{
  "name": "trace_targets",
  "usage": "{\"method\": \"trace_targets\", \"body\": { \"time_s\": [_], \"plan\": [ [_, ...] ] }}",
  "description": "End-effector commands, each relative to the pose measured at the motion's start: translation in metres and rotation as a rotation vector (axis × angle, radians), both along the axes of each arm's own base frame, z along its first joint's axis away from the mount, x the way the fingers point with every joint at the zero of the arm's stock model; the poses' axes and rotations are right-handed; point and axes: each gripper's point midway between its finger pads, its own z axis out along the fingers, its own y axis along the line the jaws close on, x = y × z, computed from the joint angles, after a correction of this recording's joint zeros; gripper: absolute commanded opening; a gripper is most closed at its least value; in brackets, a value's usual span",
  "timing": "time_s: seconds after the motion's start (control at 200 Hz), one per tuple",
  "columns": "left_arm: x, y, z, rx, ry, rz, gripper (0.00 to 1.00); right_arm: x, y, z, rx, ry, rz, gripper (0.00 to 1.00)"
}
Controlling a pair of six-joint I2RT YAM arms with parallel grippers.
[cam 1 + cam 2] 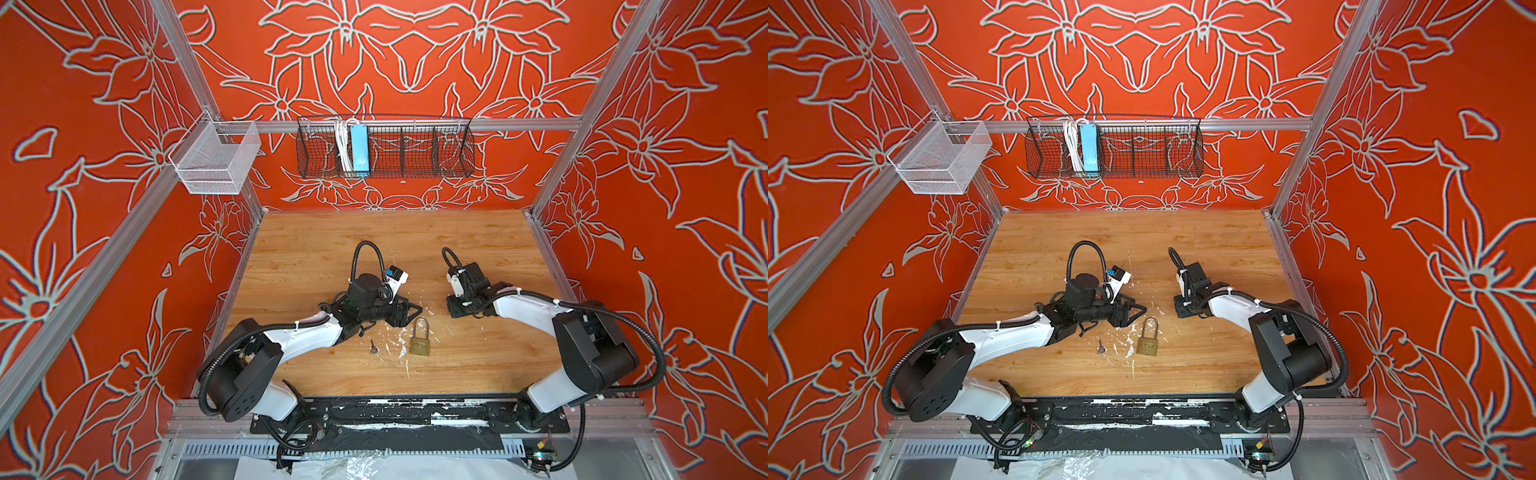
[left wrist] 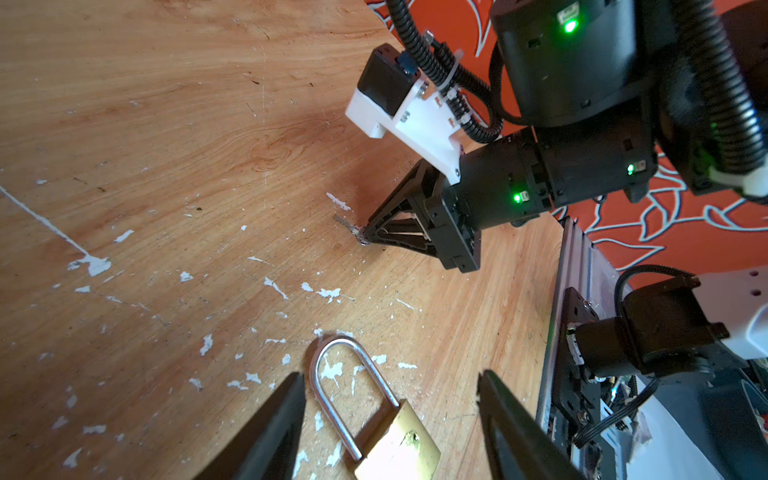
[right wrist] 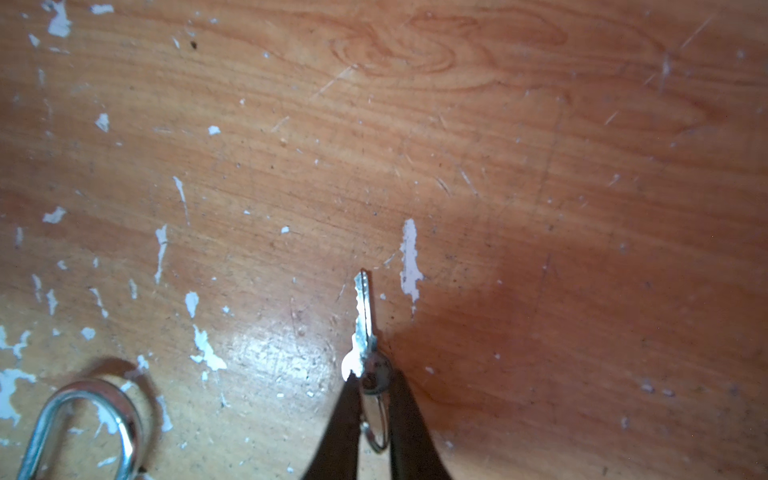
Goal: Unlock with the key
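Key [image 3: 364, 316] betw. R jaws

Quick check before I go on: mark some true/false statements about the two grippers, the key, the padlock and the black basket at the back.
1. The right gripper pinches the key by its head. True.
2. The padlock lies flat on the table. True.
3. The key is in the padlock. False: it is apart from the padlock, with its blade over bare table.
4. The left gripper is shut on the padlock. False: it is open and holds nothing.
5. The black basket is empty. False: it holds a blue box and white cable.
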Motion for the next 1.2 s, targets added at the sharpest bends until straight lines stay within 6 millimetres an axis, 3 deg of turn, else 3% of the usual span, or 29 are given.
{"method": "trace_targets", "body": {
  "time_s": [0.0, 0.08, 0.41, 0.686, 1.016, 1.196],
  "plan": [
    [0.001, -0.004, 0.006, -0.028, -0.009, -0.006, 0.67, 0.005, 0.007, 0.005, 0.009, -0.006, 0.014, 0.07],
    [0.003, -0.003, 0.004, -0.035, 0.006, 0.009, 0.67, 0.005, 0.008, 0.005, 0.012, -0.003, 0.018, 0.00],
    [0.022, 0.004, -0.006, -0.103, 0.164, 0.147, 0.67, 0.006, 0.014, 0.017, 0.057, -0.054, 0.043, 0.00],
    [0.020, -0.010, -0.007, -0.203, 0.311, 0.122, 0.67, 0.003, 0.025, 0.045, 0.110, -0.180, 0.092, 0.00],
    [0.024, -0.022, -0.018, -0.413, 0.625, 0.201, 0.68, -0.009, 0.046, 0.080, 0.189, -0.332, 0.186, 0.00],
    [0.027, -0.011, -0.021, -0.439, 0.711, 0.320, 0.86, -0.017, 0.058, 0.093, 0.225, -0.386, 0.238, 0.00]
  ]
}}
